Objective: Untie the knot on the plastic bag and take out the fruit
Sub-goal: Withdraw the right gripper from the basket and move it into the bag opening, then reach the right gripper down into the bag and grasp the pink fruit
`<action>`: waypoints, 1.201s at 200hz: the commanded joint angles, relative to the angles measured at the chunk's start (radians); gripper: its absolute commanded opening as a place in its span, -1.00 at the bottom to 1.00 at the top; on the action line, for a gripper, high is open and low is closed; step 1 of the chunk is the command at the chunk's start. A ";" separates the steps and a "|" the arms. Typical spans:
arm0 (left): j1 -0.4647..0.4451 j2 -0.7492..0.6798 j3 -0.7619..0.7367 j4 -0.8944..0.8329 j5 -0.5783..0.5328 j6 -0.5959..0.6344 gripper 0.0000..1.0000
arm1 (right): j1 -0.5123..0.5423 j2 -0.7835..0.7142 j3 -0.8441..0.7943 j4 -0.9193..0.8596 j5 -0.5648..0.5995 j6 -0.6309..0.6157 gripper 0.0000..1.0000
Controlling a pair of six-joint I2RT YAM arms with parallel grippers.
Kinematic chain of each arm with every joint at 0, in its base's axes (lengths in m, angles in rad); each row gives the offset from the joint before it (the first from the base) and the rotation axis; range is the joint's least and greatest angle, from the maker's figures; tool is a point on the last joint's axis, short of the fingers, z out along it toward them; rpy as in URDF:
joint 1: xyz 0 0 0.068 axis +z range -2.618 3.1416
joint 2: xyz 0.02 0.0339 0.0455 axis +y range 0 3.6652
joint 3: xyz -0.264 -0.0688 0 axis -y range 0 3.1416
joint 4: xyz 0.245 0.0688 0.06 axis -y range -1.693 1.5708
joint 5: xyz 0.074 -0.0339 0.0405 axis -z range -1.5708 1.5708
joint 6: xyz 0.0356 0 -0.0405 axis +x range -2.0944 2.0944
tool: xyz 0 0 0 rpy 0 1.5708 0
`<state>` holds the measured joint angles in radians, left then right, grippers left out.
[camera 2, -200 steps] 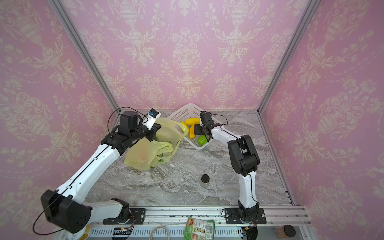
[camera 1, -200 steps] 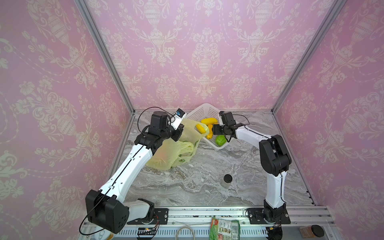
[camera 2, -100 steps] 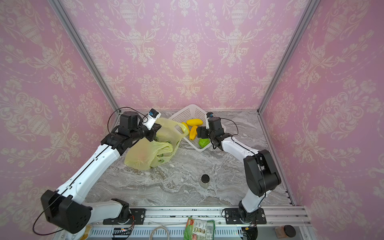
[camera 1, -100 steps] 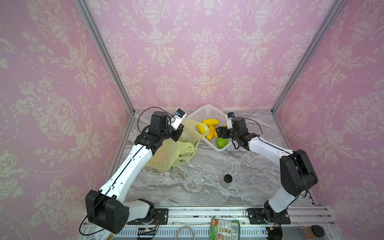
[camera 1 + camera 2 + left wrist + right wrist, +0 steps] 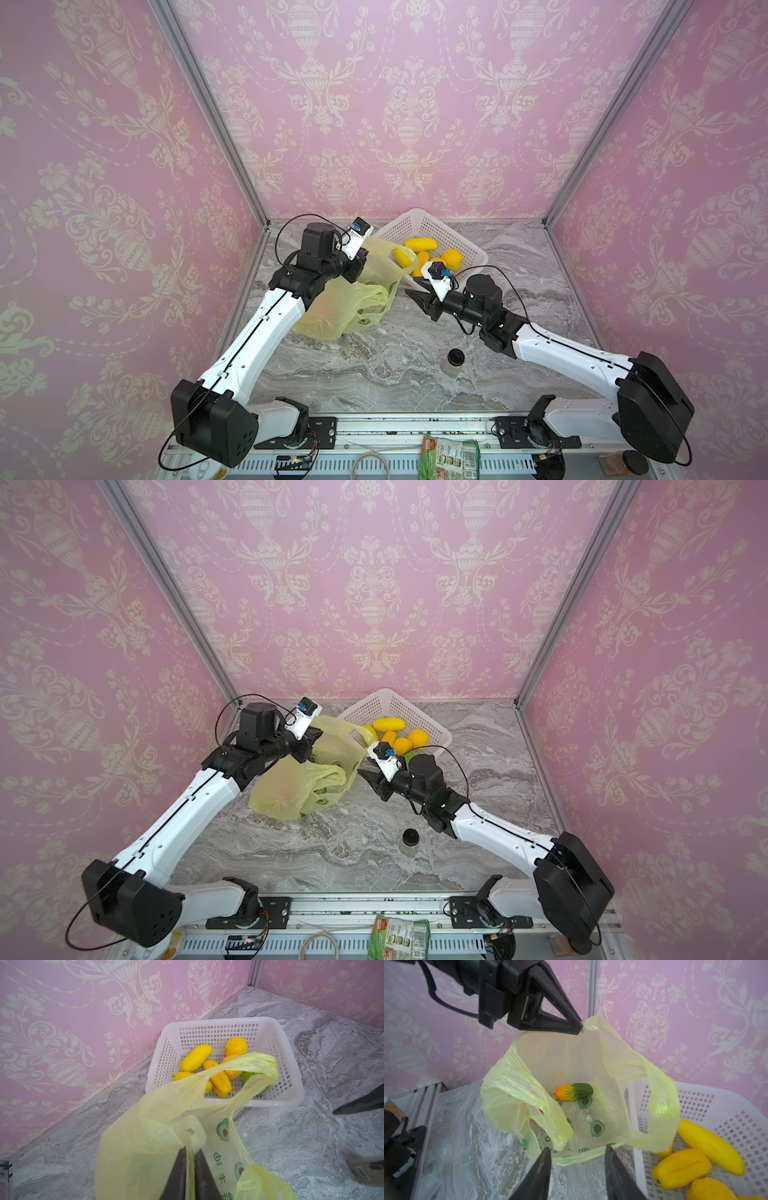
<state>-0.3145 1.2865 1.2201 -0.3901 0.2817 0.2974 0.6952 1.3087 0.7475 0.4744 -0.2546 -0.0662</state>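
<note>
The yellow-green plastic bag (image 5: 340, 307) (image 5: 291, 787) lies on the marble table with its mouth held up. My left gripper (image 5: 190, 1148) (image 5: 365, 257) is shut on the bag's upper rim. No knot shows, and one handle loop (image 5: 259, 1064) drapes over the basket edge. Inside the bag (image 5: 571, 1059) lies one fruit, a green-orange oblong (image 5: 574, 1092). My right gripper (image 5: 577, 1149) (image 5: 415, 297) is open and empty, just in front of the bag's mouth, beside the basket.
A white perforated basket (image 5: 473, 249) (image 5: 228, 1020) stands at the back against the wall and holds several yellow fruits (image 5: 196, 1057) and a green one. A small black-lidded jar (image 5: 455, 361) stands mid-table. A green snack packet (image 5: 449, 457) lies on the front rail.
My right gripper has come out of the basket and swung forward and left to the bag's mouth, with its jaws narrower than before. The left gripper still holds the bag rim in place.
</note>
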 commanded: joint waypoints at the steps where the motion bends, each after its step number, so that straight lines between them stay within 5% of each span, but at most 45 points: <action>1: 0.007 0.000 0.015 -0.013 0.015 -0.015 -0.75 | -0.001 0.080 0.068 -0.020 -0.035 -0.059 -0.46; 95: 0.005 -0.048 -0.023 0.047 0.134 -0.008 -0.79 | 0.029 0.417 0.362 -0.188 -0.004 -0.037 -0.45; 158: 0.001 -0.068 -0.034 0.060 0.131 -0.004 -0.78 | 0.038 0.571 0.473 -0.210 -0.114 -0.080 0.01; 240: 0.001 -0.067 -0.041 0.073 0.137 -0.009 -0.77 | 0.049 0.720 0.620 -0.286 -0.201 -0.060 0.31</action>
<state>-0.3145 1.2331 1.1900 -0.3359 0.3882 0.2977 0.7292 1.9968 1.3159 0.2375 -0.4068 -0.1303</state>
